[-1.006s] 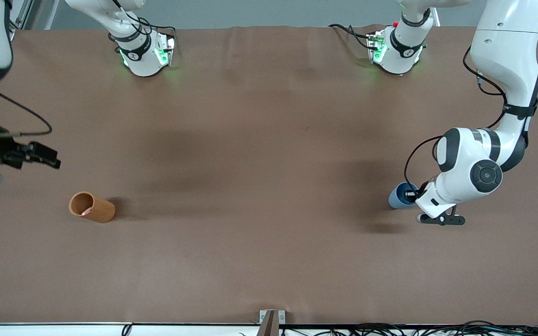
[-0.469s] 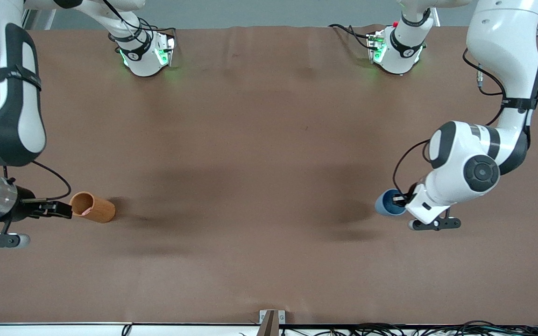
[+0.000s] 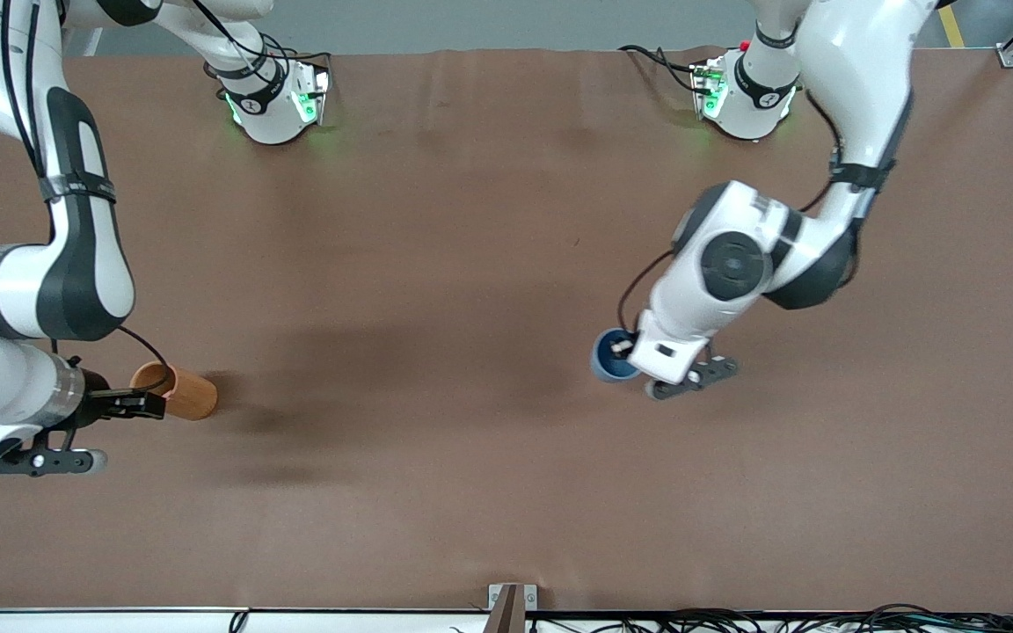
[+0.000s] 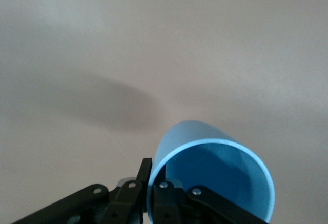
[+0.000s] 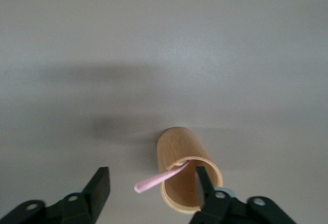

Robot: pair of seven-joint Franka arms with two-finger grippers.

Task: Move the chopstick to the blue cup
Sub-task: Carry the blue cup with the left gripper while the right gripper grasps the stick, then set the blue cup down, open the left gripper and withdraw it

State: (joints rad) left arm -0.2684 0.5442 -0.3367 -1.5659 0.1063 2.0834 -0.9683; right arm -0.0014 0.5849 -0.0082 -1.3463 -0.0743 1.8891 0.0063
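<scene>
One orange-brown cylinder cup [image 3: 183, 393] is seen on the brown table cloth [image 3: 436, 475] toward the right arm's end, near the front camera; its wall is smooth and wood-toned, its mouth round. One chopstick [image 5: 160, 178], thin, straight and pale pink, is lodged in that cup, its end sticking out over the rim. The right gripper [image 3: 153, 404] is held over the cup's mouth with its two black fingers [image 5: 98, 189] spread apart, one on each side of the chopstick's tip and not touching it.

One blue cup [image 3: 612, 355], round, smooth and slightly tapered, is carried above the middle of the table, nearer the left arm's end. Its rim is pinched by the left gripper [image 4: 151, 188], one finger inside the wall and one outside, closed tight on it.

Two arm bases are fixed along the table's farthest edge.
</scene>
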